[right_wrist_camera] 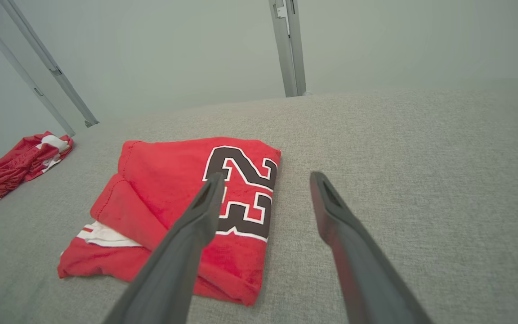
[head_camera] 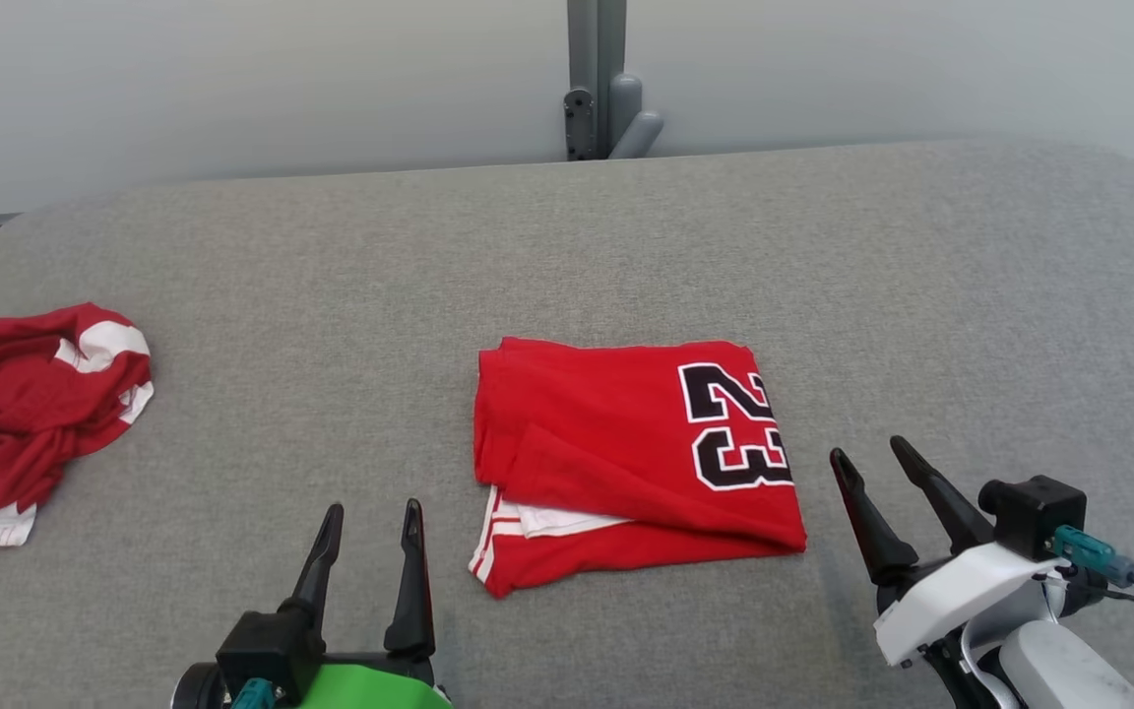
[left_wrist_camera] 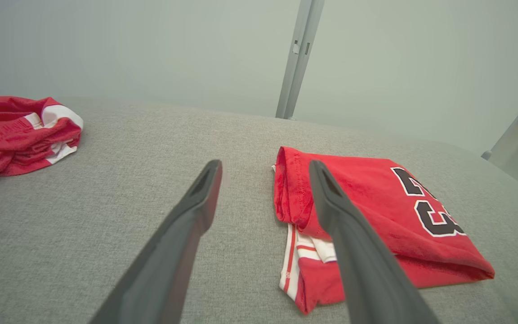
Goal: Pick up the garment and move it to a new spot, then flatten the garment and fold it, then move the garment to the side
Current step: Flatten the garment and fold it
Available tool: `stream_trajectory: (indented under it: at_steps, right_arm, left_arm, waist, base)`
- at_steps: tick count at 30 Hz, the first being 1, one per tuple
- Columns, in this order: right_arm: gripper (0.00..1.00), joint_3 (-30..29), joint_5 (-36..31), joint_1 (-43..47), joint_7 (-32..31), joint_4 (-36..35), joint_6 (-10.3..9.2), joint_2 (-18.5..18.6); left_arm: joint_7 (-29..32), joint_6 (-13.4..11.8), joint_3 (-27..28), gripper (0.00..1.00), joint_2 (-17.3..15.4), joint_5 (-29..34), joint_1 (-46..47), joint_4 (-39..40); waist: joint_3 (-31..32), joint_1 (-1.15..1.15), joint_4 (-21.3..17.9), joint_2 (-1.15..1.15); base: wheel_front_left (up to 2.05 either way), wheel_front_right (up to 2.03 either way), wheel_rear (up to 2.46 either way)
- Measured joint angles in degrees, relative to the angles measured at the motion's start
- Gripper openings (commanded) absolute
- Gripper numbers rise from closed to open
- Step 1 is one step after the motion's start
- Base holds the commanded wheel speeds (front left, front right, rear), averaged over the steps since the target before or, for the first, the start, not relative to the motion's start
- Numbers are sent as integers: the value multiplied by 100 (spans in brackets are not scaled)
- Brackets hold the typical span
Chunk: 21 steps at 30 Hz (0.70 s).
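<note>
A red garment (head_camera: 626, 453) with a black "23" lies folded into a rough rectangle in the middle of the grey padded table; white trim peeks out at its near left corner. The left wrist view has the garment (left_wrist_camera: 367, 216) to the right, the right wrist view has the garment (right_wrist_camera: 182, 211) to the left. My left gripper (head_camera: 372, 517) stands open near the front edge, just left of the fold, holding nothing. My right gripper (head_camera: 867, 451) stands open just right of the fold, holding nothing. Neither touches the cloth.
A second red and white garment (head_camera: 26, 414) lies crumpled at the table's left edge. A grey post (head_camera: 597, 79) rises behind the table (head_camera: 971, 295), which has bare grey surface to the right and behind the fold.
</note>
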<state>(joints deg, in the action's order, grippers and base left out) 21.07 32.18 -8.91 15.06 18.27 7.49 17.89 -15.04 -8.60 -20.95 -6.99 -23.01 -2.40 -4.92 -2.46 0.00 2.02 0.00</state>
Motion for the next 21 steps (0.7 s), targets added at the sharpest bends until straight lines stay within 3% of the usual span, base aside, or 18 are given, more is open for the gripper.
stream_trajectory:
  at_steps: [1, 2, 10, 21]
  right_arm:
    - [36, 31, -1, -45, 0, 25, 0, 7]
    - [0, 81, -2, -116, 0, 66, 0, 27]
    - [0, 666, -177, -885, 0, 627, 0, 215]
    - [0, 2231, -357, -1952, 0, 1441, 1, 647]
  left_arm:
    - [0, 0, -3, 100, 15, 66, -5, 23]
    - [0, 1, -3, 100, 31, 107, -6, 45]
    - [0, 49, -73, 100, 142, 381, -12, 142]
    - [0, 172, -103, 100, 278, 432, -11, 76]
  waist:
    - [1, 0, 52, 0]
    - [1, 0, 105, 0]
    - [-46, 0, 614, 0]
    - [-244, 0, 1278, 0]
  base:
    - [0, 0, 0]
    - [0, 0, 0]
    - [0, 0, 0]
    - [0, 0, 0]
